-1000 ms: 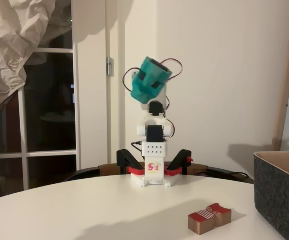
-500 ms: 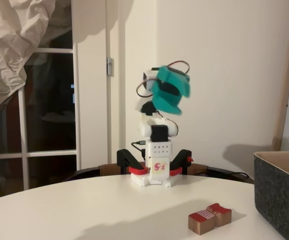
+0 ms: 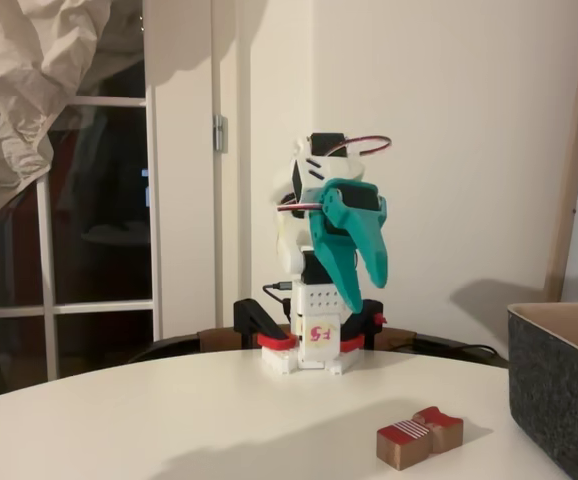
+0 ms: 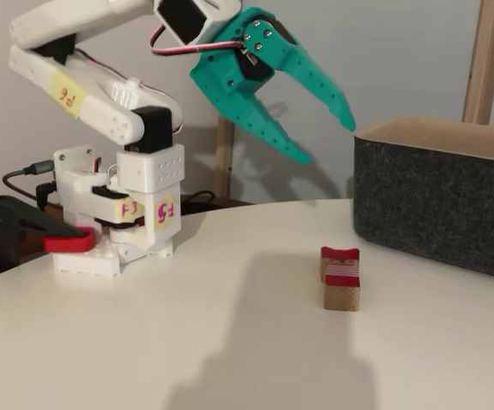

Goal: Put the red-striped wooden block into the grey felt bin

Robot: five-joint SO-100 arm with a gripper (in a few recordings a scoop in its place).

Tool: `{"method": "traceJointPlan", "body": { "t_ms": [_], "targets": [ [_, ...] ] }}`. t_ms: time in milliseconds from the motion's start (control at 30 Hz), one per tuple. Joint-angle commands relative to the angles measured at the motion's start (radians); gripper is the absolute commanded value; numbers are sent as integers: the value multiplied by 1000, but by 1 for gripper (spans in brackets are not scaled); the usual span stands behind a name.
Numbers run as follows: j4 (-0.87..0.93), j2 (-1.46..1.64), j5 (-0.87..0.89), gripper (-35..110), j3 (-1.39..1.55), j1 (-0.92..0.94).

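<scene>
The red-striped wooden block (image 3: pixel 419 437) (image 4: pixel 341 277) lies flat on the white table, a brown block with a red-and-white striped patch on top and a red far end. The grey felt bin (image 3: pixel 564 390) (image 4: pixel 439 196) stands to the right of the block in both fixed views, its pale inside showing at the rim. My teal gripper (image 3: pixel 367 291) (image 4: pixel 326 139) hangs high in the air above the table, open with nothing between its fingers. It points down and toward the block, well apart from it.
The white arm base (image 3: pixel 309 345) (image 4: pixel 114 226) is held to the table's far edge by black and red clamps (image 4: pixel 25 229). A wooden post (image 4: pixel 486 60) rises behind the bin. Bare tabletop (image 4: pixel 187 325) lies around the block.
The gripper has swung from pointing forward above the base to pointing downward and forward, lowering toward the table. The block and bin have not moved.
</scene>
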Motion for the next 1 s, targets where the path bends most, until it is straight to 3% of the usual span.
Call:
{"method": "traceJointPlan", "body": {
  "t_ms": [0, 233, 967],
  "targets": [
    [80, -35, 17, 23, -37, -3],
    [173, -112, 18, 27, -37, -43],
    [179, -541, 38, 28, -37, -202]
  ]
}}
